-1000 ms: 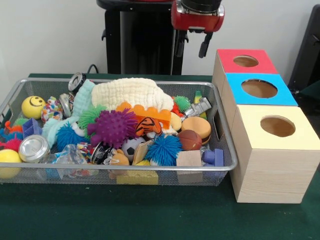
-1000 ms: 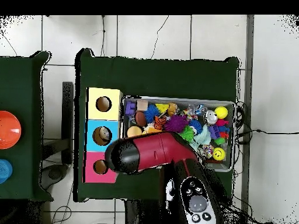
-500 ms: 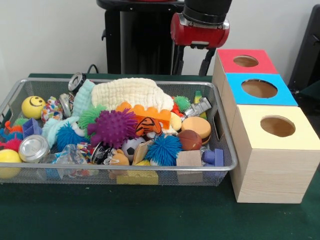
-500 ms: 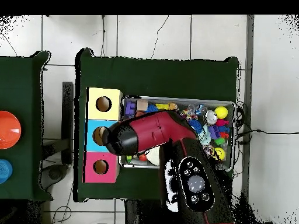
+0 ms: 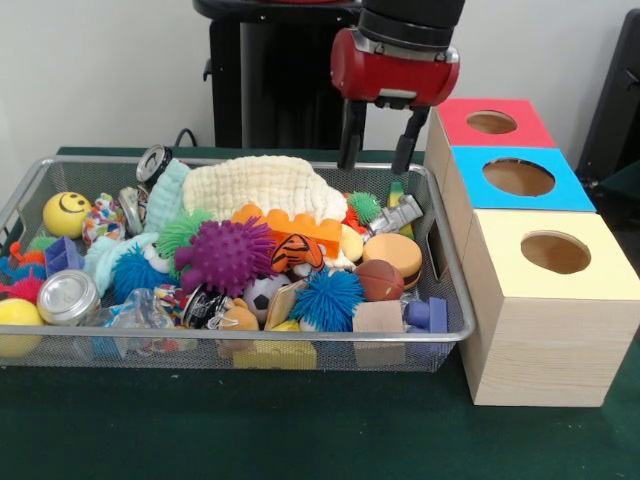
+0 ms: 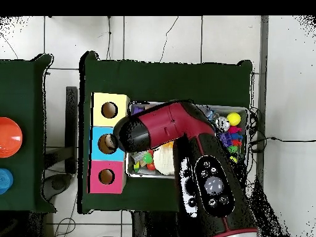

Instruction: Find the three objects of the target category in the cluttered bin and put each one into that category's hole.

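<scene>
A dark green table [image 5: 330, 440] is carrying everything here, standing in front of a pale wall, and the mesh bin [image 5: 452, 270] is serving as the landmark for all the places below.

The gripper [image 5: 376, 152] is hanging over the bin's far right corner, above the toys and touching none of them. Its two dark fingers [image 5: 347, 150] are standing spread apart, and nothing is sitting between them. In the overhead view the red arm [image 6: 170, 126] is covering most of the bin.

The task is not naming the category, so the target is my guess only. Directly below the gripper, inside that same far right corner, a small green spiky ball [image 5: 364, 206] and a grey toy piece [image 5: 397, 216] are lying side by side. The grey piece is lying with its long axis slanting up toward the bin's right wall. But the coming move is probably calling for more than a plain descent, with much sideways travel.

Three boxes are standing just beside the bin's right wall, one hole in each: the red box [image 5: 492, 122] farthest, the blue box [image 5: 520, 178] in the middle, the yellow box [image 5: 556, 254] nearest the camera.

Counting the spiky balls in the bin, I am finding at least five: one purple [image 5: 224, 256], two blue [image 5: 326, 297], two green [image 5: 180, 231]. There are also two yellow balls [image 5: 66, 214], two metal tins [image 5: 68, 296] and one cream cloth [image 5: 262, 186] covering the bin's far middle.
</scene>
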Action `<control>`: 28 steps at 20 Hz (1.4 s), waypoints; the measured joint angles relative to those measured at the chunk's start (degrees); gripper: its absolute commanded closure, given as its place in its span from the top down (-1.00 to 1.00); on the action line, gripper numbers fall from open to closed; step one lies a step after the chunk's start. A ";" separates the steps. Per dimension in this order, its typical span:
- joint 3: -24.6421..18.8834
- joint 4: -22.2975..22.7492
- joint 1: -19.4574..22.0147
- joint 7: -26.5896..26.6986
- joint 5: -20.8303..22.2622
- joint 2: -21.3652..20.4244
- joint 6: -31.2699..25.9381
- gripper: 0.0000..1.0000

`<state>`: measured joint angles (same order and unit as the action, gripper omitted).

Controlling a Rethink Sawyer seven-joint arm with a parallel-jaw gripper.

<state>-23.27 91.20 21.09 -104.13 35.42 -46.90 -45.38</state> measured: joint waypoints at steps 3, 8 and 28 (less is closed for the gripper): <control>-1.21 -1.30 1.47 2.35 0.46 0.02 -0.05 1.00; -2.64 -3.07 4.16 7.02 0.79 0.10 -0.06 1.00; -10.25 -17.54 12.88 25.83 1.29 12.74 -2.56 1.00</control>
<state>-33.52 73.66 33.98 -78.30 36.71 -34.16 -47.94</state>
